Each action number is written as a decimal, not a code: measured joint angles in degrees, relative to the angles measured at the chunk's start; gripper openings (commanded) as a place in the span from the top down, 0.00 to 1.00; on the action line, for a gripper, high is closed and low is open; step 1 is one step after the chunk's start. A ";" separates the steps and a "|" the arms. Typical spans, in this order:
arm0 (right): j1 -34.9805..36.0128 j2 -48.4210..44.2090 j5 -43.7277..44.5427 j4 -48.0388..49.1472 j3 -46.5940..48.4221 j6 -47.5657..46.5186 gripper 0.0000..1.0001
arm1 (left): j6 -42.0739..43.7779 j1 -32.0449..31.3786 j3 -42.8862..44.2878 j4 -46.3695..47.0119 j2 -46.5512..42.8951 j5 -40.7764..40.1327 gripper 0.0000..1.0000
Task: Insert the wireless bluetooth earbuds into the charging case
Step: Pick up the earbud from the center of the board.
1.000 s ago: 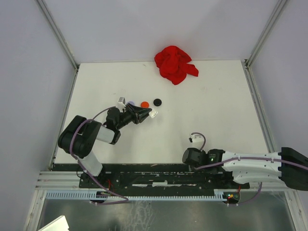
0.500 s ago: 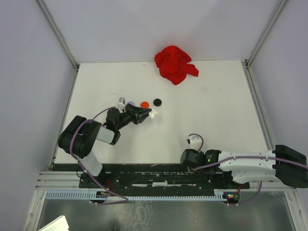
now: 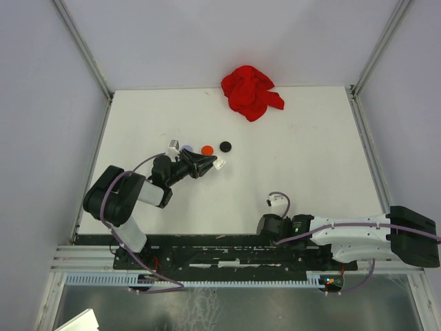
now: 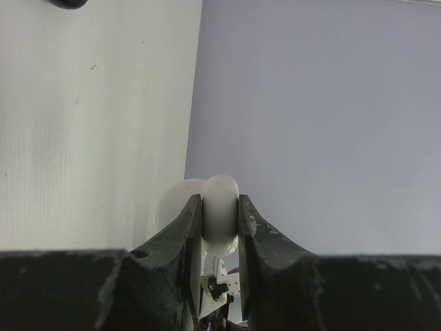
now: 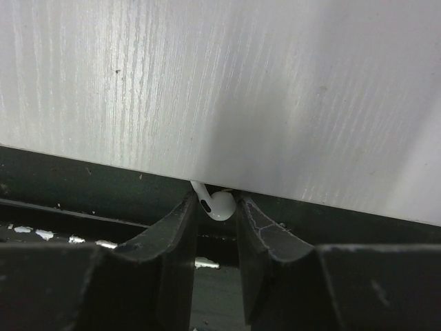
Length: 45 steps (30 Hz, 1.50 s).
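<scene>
Plainly two earbuds (image 5: 219, 205) — one red cloth (image 3: 250, 92)

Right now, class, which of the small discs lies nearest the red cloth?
The black disc: it ends the row toward the red cloth; the orange disc lies farther off.

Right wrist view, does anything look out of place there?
Yes. A white earbud sits between the right gripper's jaws right at the table's near edge, over the dark base plate rather than on the white top. Whether the jaws grip it is unclear.
</scene>
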 measured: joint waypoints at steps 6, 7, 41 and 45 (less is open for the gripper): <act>0.31 0.26 -0.61 -0.17 0.24 0.28 0.80 | 0.00 0.00 -0.02 0.22 0.09 0.00 0.97; 0.33 0.26 -0.66 -0.15 0.24 0.33 0.82 | 0.00 0.00 -0.02 0.44 0.20 0.00 0.97; 7.91 -0.94 9.27 -9.27 10.12 -0.24 0.90 | 0.00 0.00 -0.02 1.68 0.94 -0.02 0.97; 3.72 -0.42 10.16 -8.22 12.11 -4.50 0.91 | 0.00 -0.02 -0.02 1.68 0.94 -0.02 0.97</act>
